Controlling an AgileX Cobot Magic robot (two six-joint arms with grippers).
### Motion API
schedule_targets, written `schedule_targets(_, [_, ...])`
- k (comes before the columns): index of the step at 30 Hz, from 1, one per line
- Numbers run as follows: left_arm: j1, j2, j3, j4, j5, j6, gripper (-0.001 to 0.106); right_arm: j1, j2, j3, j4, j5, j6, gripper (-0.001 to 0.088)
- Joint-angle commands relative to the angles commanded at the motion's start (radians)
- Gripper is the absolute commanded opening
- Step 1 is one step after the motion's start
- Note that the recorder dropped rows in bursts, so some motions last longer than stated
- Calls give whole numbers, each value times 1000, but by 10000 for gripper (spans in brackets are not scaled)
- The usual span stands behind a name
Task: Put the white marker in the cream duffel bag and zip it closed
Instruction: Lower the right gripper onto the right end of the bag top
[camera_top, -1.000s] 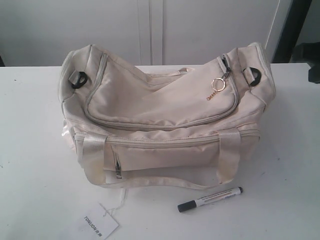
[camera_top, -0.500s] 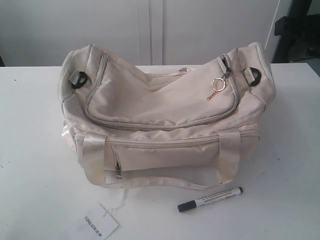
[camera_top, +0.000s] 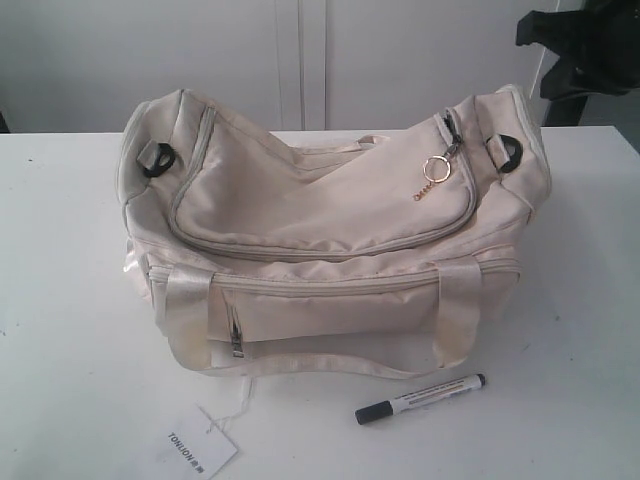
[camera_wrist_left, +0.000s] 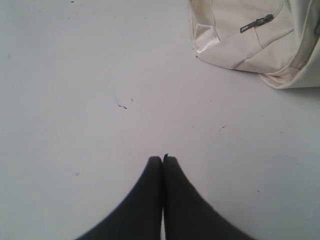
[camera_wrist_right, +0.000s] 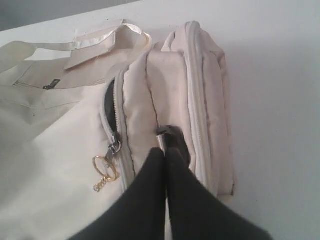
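Left tool (camera_wrist_left: 162, 159): fingers pressed together with nothing between them, over bare table (camera_top: 60, 300). A corner of the cream duffel bag (camera_top: 330, 220) lies near it. This tool does not show in the exterior view.

Hang tag (camera_top: 195, 452): flat on the table in front of the bag's left side.

Bag: stands mid-table, top zipper drawn nearly to its right end. A short dark gap remains beside the gold ring pull (camera_top: 436, 170).

White marker (camera_top: 420, 398): lies on the table just in front of the bag's right front handle, black cap pointing left. It is outside the bag and well apart from both tools.

Right tool (camera_wrist_right: 165, 150): clenched and empty, in the air beside and above the bag's right end, short of the dark strap loop (camera_top: 507, 152). It does not touch the bag.
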Motion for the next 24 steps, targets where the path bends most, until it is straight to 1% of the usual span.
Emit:
schedule_targets(11, [0, 0, 0, 0, 0, 0, 0, 77, 143, -141, 5, 24, -44, 6])
schedule_targets(14, [0, 0, 0, 0, 0, 0, 0, 87, 174, -163, 9, 29, -44, 77])
schedule_targets(16, [0, 0, 0, 0, 0, 0, 0, 92, 191, -176, 9, 27, -44, 151])
schedule_targets(19, [0, 0, 0, 0, 0, 0, 0, 105, 208, -188, 7, 17, -46, 236])
schedule_targets(24, [0, 0, 0, 0, 0, 0, 0, 118, 234, -198, 2, 3, -46, 334])
